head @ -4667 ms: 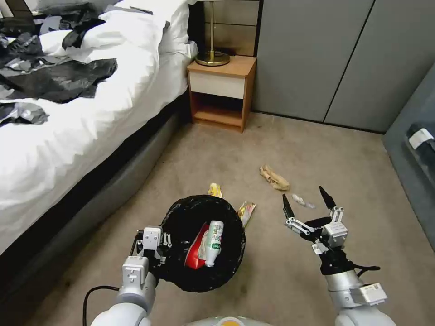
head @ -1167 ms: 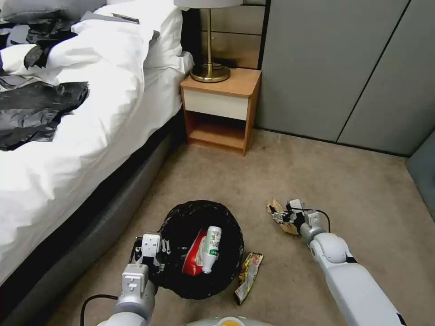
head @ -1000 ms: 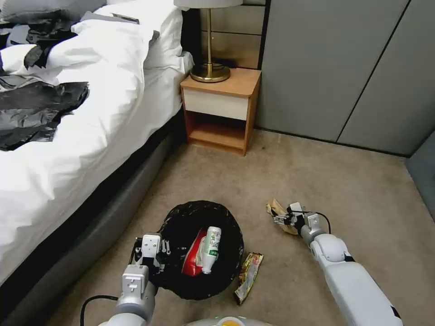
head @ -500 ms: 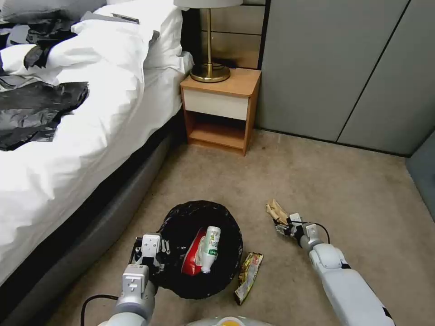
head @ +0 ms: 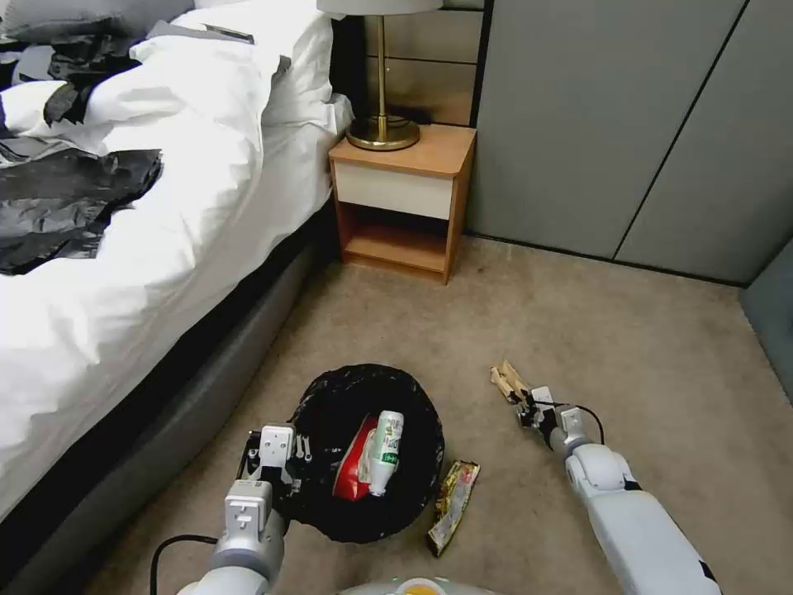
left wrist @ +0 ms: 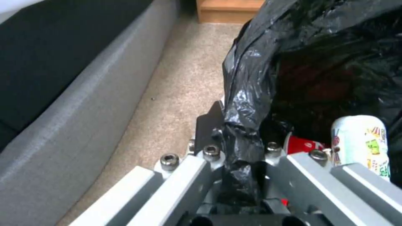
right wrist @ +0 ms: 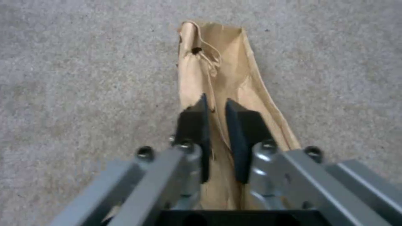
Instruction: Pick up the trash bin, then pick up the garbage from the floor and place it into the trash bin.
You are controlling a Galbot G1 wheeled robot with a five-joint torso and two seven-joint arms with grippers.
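The trash bin (head: 326,413) hangs low at centre, its black bag (left wrist: 251,81) folded over the rim, a white green-labelled bottle (head: 386,442) and a red wrapper (head: 353,467) inside. My left gripper (head: 285,463) is shut on the bin's left rim, the bag pinched between its fingers (left wrist: 205,131). On the carpet to the right, my right gripper (head: 522,397) is shut on a piece of garbage, crumpled brown paper (right wrist: 218,69), which sticks out past the fingertips (right wrist: 201,106). A yellow foil snack wrapper (head: 453,500) lies on the floor beside the bin.
A bed (head: 124,248) with white bedding and black plastic (head: 66,198) runs along the left, its grey base (left wrist: 75,88) close to the bin. A wooden nightstand (head: 405,198) with a brass lamp (head: 382,124) stands ahead, grey wardrobe doors (head: 628,124) to the right. Open carpet (head: 661,347) lies around the right arm.
The view shifted as I moved closer. My right arm went down to the floor and shut on the brown paper. Left gripper holds still.
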